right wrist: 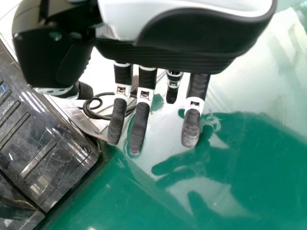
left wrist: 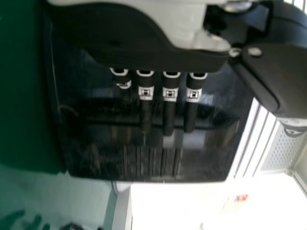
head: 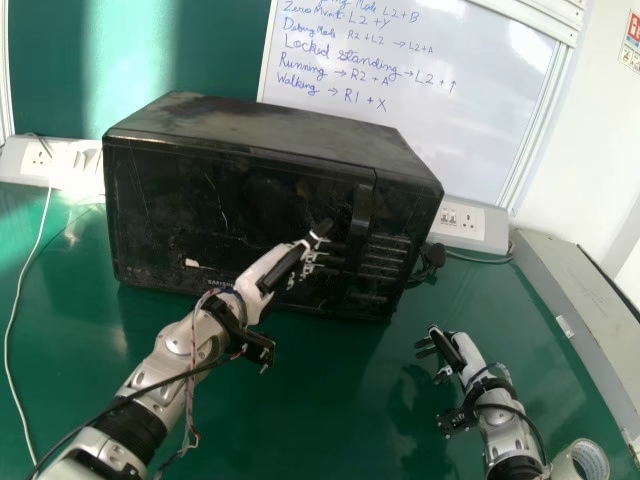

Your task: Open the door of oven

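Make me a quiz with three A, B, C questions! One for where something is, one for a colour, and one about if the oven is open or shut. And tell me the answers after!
1. Where is the robot's left hand?
A) Behind the whiteboard
B) In front of the oven
C) On the wall sockets

2. What colour is the tabletop?
A) Red
B) Yellow
C) Green

3. How is the oven door?
A) Shut
B) Wide open
C) Taken off

Answers:
1: B, the head view shows that hand before the oven's black front.
2: C, the surface under the oven is green.
3: A, the door lies flat against the oven's front.
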Robot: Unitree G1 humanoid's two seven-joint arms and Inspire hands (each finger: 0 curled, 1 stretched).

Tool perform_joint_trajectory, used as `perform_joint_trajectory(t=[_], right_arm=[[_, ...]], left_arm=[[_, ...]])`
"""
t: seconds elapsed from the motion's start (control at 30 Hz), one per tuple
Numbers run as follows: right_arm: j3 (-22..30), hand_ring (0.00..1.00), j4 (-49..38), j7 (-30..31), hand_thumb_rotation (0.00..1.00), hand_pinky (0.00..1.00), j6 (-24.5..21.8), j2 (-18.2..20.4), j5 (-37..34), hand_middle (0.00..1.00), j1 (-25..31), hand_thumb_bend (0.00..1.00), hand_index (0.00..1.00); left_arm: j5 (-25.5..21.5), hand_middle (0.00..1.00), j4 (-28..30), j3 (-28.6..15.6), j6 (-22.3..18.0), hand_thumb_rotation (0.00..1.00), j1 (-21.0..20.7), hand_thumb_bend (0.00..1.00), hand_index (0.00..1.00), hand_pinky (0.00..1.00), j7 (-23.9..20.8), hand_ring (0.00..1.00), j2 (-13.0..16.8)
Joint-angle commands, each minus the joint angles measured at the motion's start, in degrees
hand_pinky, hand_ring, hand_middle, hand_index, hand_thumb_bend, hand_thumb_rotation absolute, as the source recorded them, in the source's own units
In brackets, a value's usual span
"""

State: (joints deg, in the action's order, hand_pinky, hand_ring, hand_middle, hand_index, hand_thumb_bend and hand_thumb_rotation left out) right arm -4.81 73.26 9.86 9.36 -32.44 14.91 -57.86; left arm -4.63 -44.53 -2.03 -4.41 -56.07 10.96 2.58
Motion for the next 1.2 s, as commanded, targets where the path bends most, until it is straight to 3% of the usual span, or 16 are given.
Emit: perform_joint_trajectory(t=[0.0,0.47,0.87,1.17], right_arm=[[-0.3,0.37,1.2,0.8,0.16,0.3,-0.8,0.3,0.5,0.48,1.4,0.49,0.5],[-0.3,0.37,1.3,0.8,0.16,0.31,-1.0,0.2,0.7,0.48,1.2,0.49,0.5],[-0.2,0.37,1.3,0.7,0.16,0.31,-0.6,0.2,1.2,0.47,1.3,0.49,0.5],[0.0,0.38,1.5,0.8,0.16,0.31,-1.0,0.3,1.0,0.47,1.1,0.49,0.5]], left_arm=[[0.0,0.96,-1.0,-0.6,0.3,0.89,-1.5,1.0,0.92,0.83,-0.5,0.94,0.1],[-0.7,0.95,-3.3,-1.6,0.3,0.88,-3.5,1.0,0.9,0.81,-0.3,0.92,-0.5],[-1.5,0.94,-8.4,-1.6,-2.8,0.88,-5.8,1.0,0.91,0.85,7.7,0.91,-0.3],[-2.0,0.93,-12.9,-2.5,-4.5,0.87,-8.0,1.0,0.9,0.84,8.9,0.9,-1.4]])
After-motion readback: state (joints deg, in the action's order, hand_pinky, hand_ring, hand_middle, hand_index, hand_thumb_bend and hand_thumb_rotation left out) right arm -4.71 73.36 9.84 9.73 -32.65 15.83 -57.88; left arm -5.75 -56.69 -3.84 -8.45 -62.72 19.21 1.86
